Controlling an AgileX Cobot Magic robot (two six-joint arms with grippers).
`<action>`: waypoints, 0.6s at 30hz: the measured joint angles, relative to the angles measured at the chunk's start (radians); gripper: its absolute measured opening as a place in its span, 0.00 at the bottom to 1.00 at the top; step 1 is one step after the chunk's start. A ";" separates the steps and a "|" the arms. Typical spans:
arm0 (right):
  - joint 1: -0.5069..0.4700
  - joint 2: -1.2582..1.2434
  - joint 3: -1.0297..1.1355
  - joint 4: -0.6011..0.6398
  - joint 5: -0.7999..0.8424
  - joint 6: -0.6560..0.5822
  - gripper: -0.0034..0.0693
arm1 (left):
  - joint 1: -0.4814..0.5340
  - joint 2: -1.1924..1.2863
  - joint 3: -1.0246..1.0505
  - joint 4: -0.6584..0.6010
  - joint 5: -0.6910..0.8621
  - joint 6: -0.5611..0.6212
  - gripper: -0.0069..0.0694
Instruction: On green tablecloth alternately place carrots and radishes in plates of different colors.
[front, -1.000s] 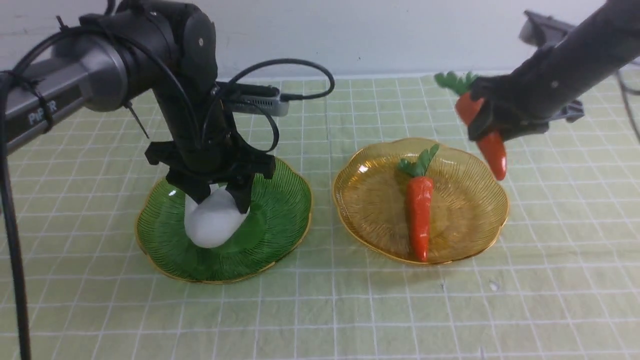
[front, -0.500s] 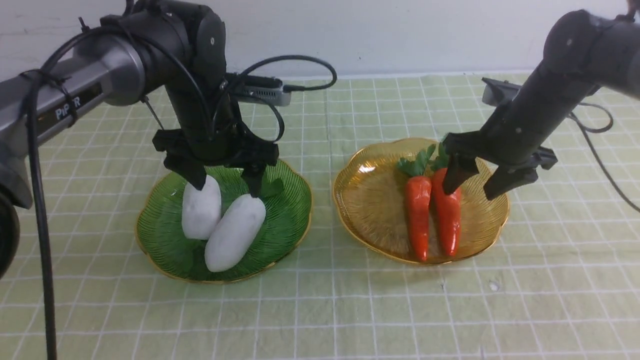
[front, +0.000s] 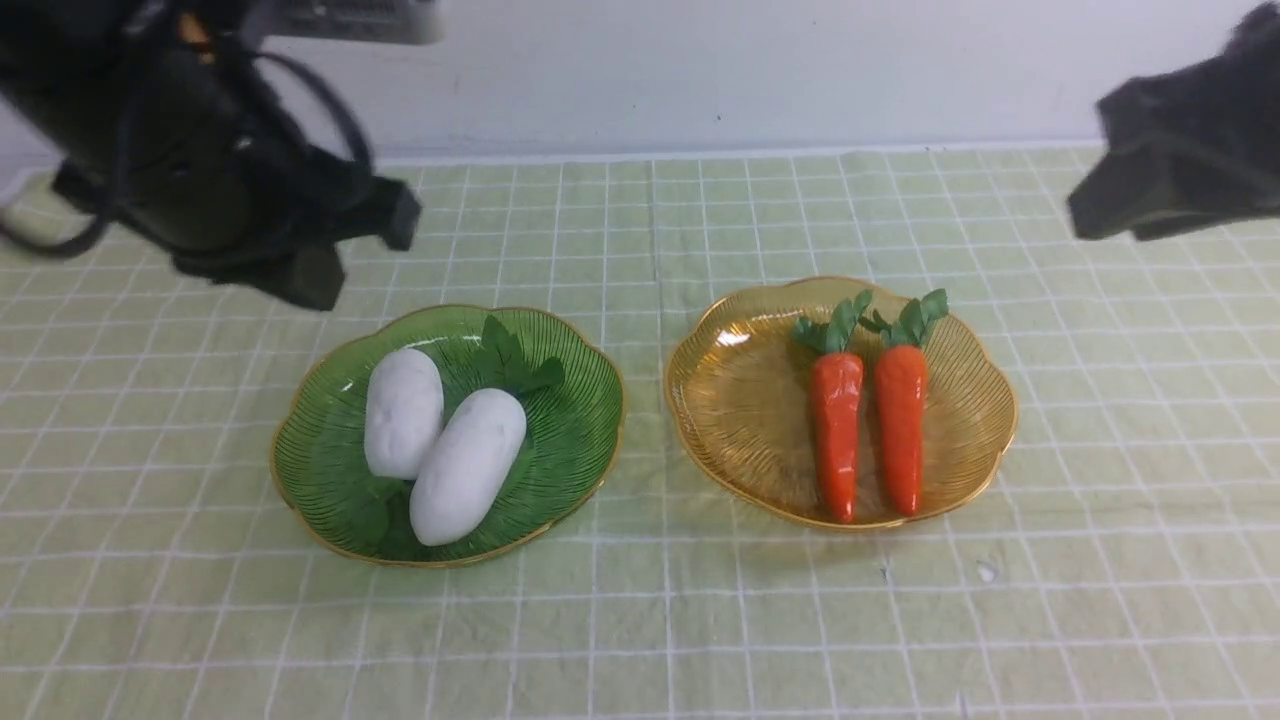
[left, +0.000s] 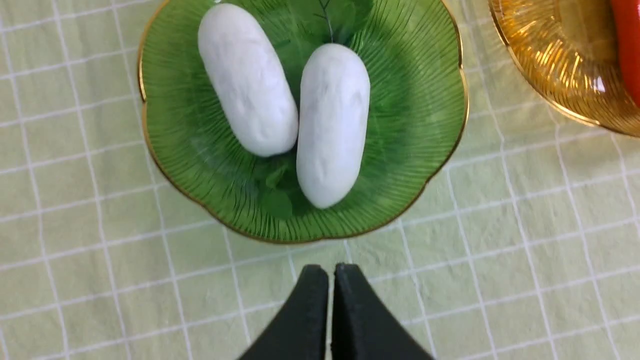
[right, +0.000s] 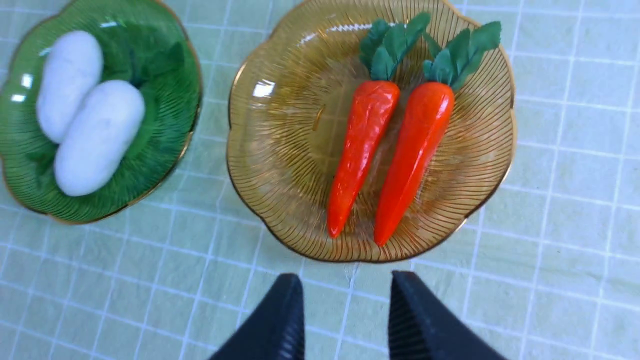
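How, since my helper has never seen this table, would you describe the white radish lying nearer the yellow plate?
On the pale green checked tablecloth, find the deep green ribbed plastic plate, left of the amber ribbed plate. Two matte white oblong toy radishes lie touching in it. Yours is the right-hand radish, reaching nearer the front rim than the left-hand radish.

No legible text, label, brand, number or sign in any view.
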 joint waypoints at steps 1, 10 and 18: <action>0.000 -0.015 0.010 -0.002 0.000 0.000 0.29 | 0.000 0.000 0.000 0.000 -0.005 0.000 0.08; 0.000 -0.816 0.737 0.054 -0.742 -0.112 0.03 | 0.000 -0.682 0.646 -0.004 -0.441 -0.007 0.08; 0.000 -1.241 1.115 0.171 -1.017 -0.175 0.03 | 0.000 -1.033 0.950 -0.007 -0.607 -0.010 0.08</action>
